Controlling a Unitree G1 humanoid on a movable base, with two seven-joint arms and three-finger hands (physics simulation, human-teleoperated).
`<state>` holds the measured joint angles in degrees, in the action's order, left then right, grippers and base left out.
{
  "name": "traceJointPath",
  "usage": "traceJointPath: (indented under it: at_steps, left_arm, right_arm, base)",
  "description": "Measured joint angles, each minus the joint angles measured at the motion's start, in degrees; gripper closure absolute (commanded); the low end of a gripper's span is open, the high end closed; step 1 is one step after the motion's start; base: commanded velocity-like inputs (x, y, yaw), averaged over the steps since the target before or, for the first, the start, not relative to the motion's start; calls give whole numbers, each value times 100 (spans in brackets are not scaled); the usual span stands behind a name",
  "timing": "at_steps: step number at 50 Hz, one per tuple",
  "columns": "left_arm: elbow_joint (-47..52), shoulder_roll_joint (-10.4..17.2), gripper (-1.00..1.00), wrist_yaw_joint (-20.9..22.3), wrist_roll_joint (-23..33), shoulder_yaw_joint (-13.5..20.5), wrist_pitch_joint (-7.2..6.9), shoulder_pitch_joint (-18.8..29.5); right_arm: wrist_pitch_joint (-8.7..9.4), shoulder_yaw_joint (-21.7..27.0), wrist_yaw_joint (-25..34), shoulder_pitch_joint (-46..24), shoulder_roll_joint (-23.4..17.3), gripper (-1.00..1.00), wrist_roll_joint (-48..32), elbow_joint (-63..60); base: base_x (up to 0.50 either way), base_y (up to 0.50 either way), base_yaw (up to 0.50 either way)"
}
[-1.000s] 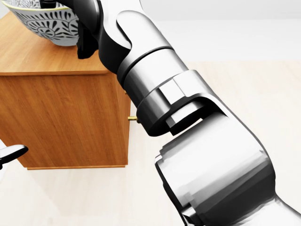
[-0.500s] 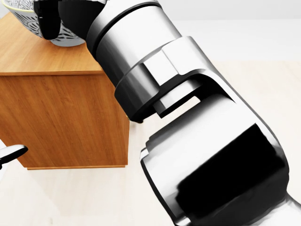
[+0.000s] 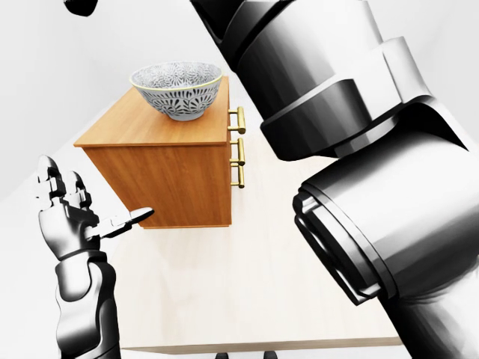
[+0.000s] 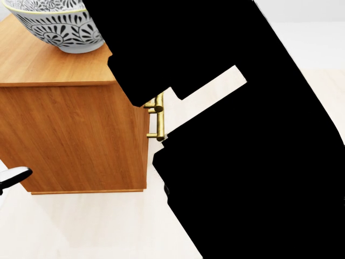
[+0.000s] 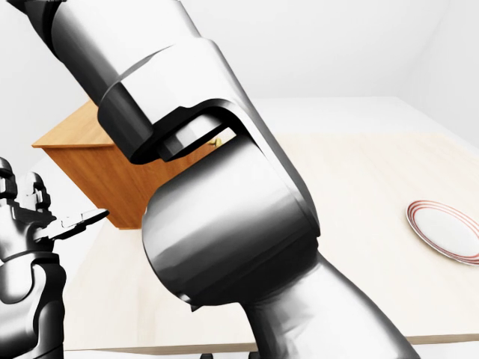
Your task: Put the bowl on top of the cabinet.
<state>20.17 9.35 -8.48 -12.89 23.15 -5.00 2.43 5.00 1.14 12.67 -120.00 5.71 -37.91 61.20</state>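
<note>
The patterned grey-white bowl stands upright on top of the wooden cabinet, near its right edge in the left-eye view, with no hand touching it. My right arm crosses the views as a big grey mass, and as a flat black shape in the head view. Of its hand, only a dark fingertip shows at the top left, above and left of the bowl. My left gripper is raised at the lower left, open and empty, short of the cabinet.
Brass handles stick out of the cabinet's right face. The cabinet sits on a pale table. A white plate with a red rim lies at the table's far right in the right-eye view.
My right hand has let go of the bowl and lifted up and away from it. The bowl now stands uncovered on the cabinet. The left hand has not moved.
</note>
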Motion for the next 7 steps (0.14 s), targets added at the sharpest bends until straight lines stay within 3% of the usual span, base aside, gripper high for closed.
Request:
traceJointPath:
  at_steps: [7]
  left_arm:
    - [24, -8, -100, 1, 15, -7, 0, -16]
  right_arm:
    - [0, 24, -299, 0, -138, -100, 363, -513]
  base:
    - [0, 0, 0]
